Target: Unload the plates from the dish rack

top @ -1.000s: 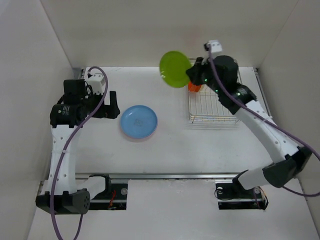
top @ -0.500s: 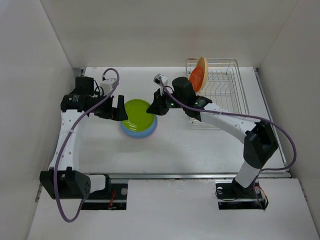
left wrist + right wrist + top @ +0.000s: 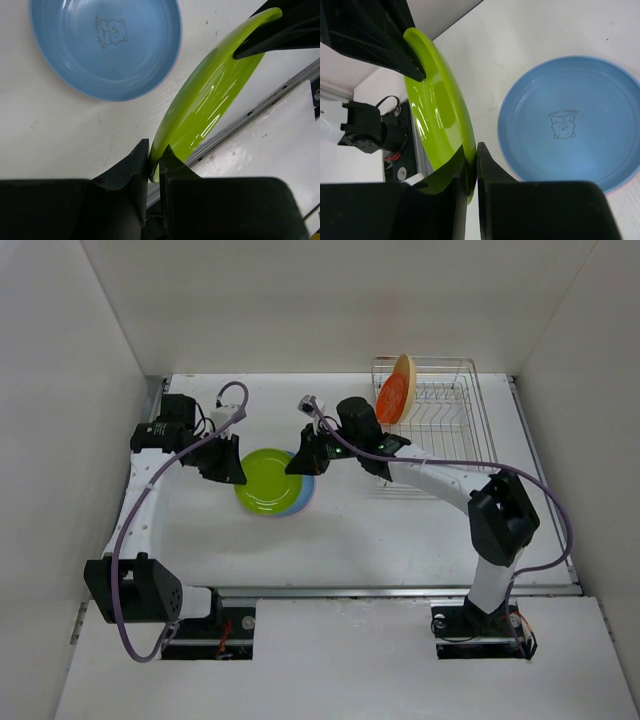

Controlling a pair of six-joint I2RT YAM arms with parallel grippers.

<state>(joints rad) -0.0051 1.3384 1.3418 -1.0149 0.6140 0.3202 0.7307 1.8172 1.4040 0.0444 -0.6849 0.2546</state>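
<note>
My left gripper (image 3: 154, 162) and right gripper (image 3: 472, 159) both clamped the green plate (image 3: 210, 95); the right needed to release without tugging

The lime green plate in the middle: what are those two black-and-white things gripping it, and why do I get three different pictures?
Those are two robot arms, a left arm and a right arm, bolted at the near edge of a white table. The wide picture looks down from above and behind them. The two close-ups come from a small camera on each wrist, so each claw's own black fingers fill the bottom of its picture. The left claw and the right claw pinch opposite rims of the round lime green plastic plate, holding it partly over a round blue plastic plate that lies on the table. At the back right stands a silver wire dish rack with a small orange plate standing on edge in it.
</note>
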